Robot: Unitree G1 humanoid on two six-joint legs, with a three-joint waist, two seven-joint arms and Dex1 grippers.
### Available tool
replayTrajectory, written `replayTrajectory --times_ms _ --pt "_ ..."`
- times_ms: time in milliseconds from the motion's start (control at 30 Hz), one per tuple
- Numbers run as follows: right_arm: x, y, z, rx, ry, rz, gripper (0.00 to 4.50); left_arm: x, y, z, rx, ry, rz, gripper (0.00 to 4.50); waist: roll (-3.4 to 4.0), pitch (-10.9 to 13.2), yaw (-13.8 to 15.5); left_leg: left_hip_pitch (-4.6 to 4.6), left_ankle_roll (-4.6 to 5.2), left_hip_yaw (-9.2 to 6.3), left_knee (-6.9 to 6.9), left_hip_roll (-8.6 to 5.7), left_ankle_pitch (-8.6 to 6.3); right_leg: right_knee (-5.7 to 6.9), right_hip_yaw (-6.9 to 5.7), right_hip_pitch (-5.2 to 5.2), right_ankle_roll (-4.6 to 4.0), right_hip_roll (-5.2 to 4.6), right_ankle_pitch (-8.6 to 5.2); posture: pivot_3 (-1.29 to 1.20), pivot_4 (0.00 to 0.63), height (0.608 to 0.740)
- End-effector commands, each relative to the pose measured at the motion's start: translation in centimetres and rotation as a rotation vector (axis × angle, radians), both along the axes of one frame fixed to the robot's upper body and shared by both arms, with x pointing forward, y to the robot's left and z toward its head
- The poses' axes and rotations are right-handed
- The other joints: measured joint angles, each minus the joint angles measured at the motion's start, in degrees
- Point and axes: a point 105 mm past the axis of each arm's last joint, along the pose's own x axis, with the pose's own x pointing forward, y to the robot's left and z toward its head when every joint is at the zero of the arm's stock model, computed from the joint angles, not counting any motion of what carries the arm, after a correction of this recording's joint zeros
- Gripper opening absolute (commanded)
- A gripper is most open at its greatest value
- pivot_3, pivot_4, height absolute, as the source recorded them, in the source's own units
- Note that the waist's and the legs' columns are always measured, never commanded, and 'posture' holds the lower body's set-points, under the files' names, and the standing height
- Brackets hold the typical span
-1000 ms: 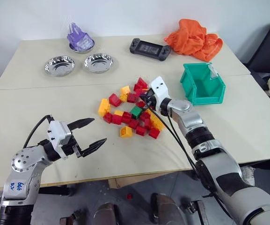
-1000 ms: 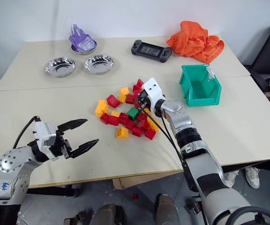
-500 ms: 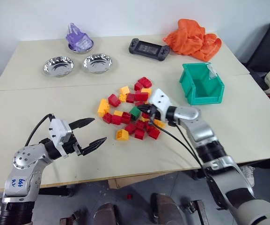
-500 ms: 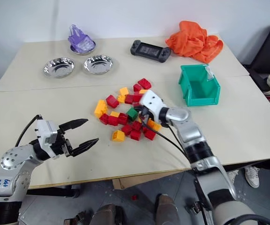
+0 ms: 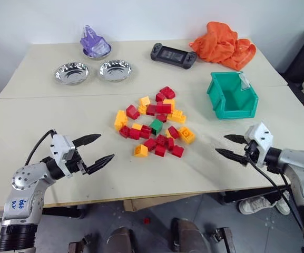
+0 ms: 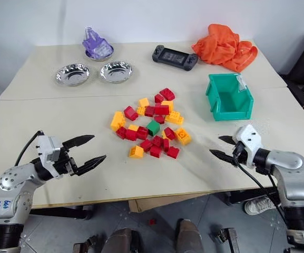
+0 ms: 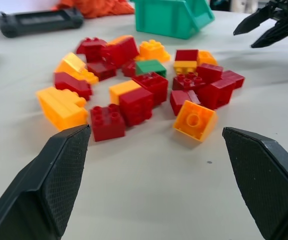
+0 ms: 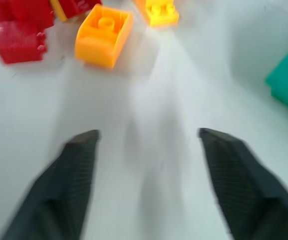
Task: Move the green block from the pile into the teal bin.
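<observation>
Two robot arms hover low over a pale tabletop (image 5: 46, 116), and neither has anything in its grasp. The left gripper (image 5: 95, 149) has its two black fingers spread wide and empty, aimed toward the pile (image 5: 154, 124) of red and yellow-orange toy bricks that lies ahead of it and to its right. The right gripper (image 5: 232, 147) is also parted and empty, its fingertips pointing back across the tabletop toward the pile from the other side, well apart from the nearest brick.

The green block (image 5: 156, 126) sits in the middle of the pile, between the two grippers, with red bricks touching it on several sides; in the left wrist view it lies flat (image 7: 150, 67) behind a row of red bricks. A lone orange brick (image 5: 140, 151) marks the edge of the pile nearest the left gripper.

The teal bin (image 5: 231, 95) stands upright beyond the right gripper, just past its fingertips and farther from the robot, nothing visible inside it. Farther off rest two steel bowls (image 5: 71, 73), a third bowl holding a purple object (image 5: 95, 42), a black handheld game console (image 5: 174, 55) and a crumpled orange cloth (image 5: 223, 44).
</observation>
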Motion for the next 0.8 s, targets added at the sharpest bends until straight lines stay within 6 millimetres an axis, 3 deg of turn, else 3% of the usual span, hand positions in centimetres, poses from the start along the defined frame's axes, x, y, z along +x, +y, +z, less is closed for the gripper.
replayTrajectory --times_ms 33,167,333,600,800 --pt "-0.2 1.7 2.7 0.005 -0.059 0.07 4.48 -0.2 -0.1 0.8 -0.002 -0.03 -0.027 4.5 0.01 0.0 -0.02 0.01 0.0 0.0 0.0 0.0 0.0 0.02 0.0 0.0 0.0 0.0 0.0 0.0 0.15 0.74" --pt "0.6 8.2 5.1 0.069 -0.071 0.188 4.48 -0.3 -0.9 0.6 0.0 -0.004 -0.078 4.5 0.02 0.01 -0.26 0.0 0.0 0.02 0.06 0.01 0.0 0.08 0.06 -0.05 0.0 0.0 0.0 0.0 0.15 0.74" --pt "3.9 13.5 5.5 0.052 -0.009 0.141 4.48 0.1 -1.2 0.7 0.002 -0.006 -0.087 4.5 0.01 0.01 0.35 -0.06 0.0 -0.03 0.13 0.03 0.0 0.14 0.01 -0.05 -0.02 -0.01 -0.01 0.0 0.15 0.74" --pt "7.8 17.9 4.4 -0.078 0.065 0.074 4.48 0.3 -1.5 0.7 -0.011 -0.024 -0.064 4.5 0.01 0.01 0.1 -0.2 0.03 -0.06 0.14 0.03 -0.02 0.1 -0.09 -0.11 -0.02 0.0 0.0 0.0 0.15 0.74" --pt "8.5 19.8 4.1 -0.139 0.063 0.124 4.48 -0.3 -1.2 0.4 -0.005 -0.026 -0.039 4.5 0.02 0.01 -0.58 -0.2 0.02 -0.03 0.06 0.03 -0.01 0.1 -0.1 -0.16 -0.02 0.0 -0.01 0.0 0.15 0.74"
